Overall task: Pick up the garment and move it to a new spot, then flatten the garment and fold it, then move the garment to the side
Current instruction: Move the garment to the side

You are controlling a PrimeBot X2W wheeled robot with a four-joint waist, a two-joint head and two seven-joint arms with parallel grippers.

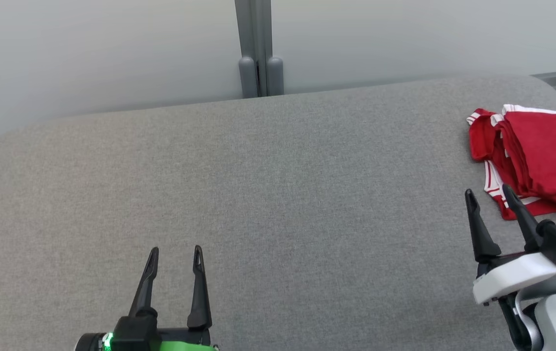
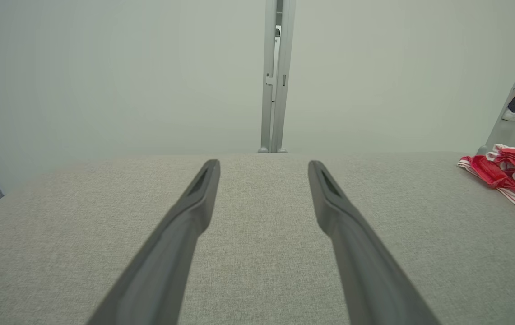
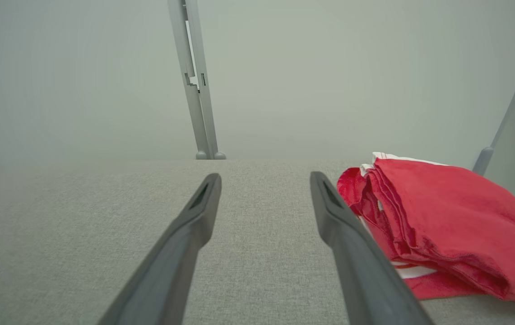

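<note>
Two grippers, nearest: left gripper (image 1: 176, 249) at the lower left, fingers spread and bare; right gripper (image 1: 488, 191) at the lower right, fingers likewise apart, tips just beside the garment's near edge. One red garment (image 1: 546, 156) with white trim, folded in layers, lying at the right end of the grey cushion (image 1: 278, 170). One grey post (image 1: 259, 48) between pale wall panels, farthest back.

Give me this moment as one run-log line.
garment: folded, at right edge of grey surface | left gripper: open, empty | right gripper: open, empty, beside garment | stage: side move looks done
</note>
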